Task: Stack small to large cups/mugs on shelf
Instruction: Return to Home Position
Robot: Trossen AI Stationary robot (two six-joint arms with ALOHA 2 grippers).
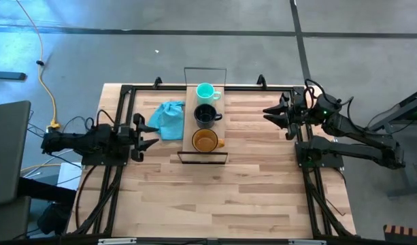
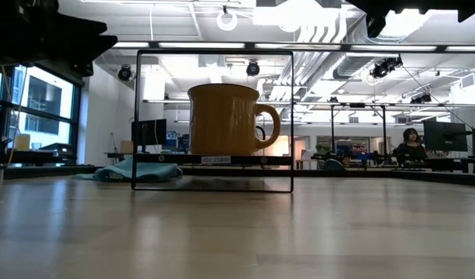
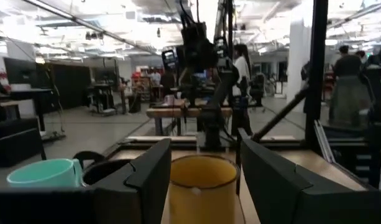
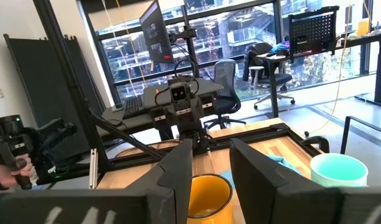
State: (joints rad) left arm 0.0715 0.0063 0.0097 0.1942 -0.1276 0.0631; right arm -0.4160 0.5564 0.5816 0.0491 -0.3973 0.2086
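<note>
Three mugs stand in a row on the narrow light-wood shelf (image 1: 219, 127) at the table's middle. The teal mug (image 1: 206, 91) is at the far end, the black mug (image 1: 206, 114) in the middle, the amber-orange mug (image 1: 205, 141) at the near end. My left gripper (image 1: 154, 135) hovers open to the left of the shelf, level with the orange mug (image 3: 201, 186). My right gripper (image 1: 268, 116) hovers open to the right of the shelf, facing the mugs (image 4: 209, 193). In the low view the orange mug (image 2: 225, 120) hides the other two.
A light blue cloth (image 1: 169, 119) lies crumpled on the table just left of the shelf, between it and my left gripper. Thin black wire frames (image 1: 205, 69) stand at both shelf ends. Bare wooden tabletop (image 1: 215, 197) stretches toward the near edge. People stand in the room beyond.
</note>
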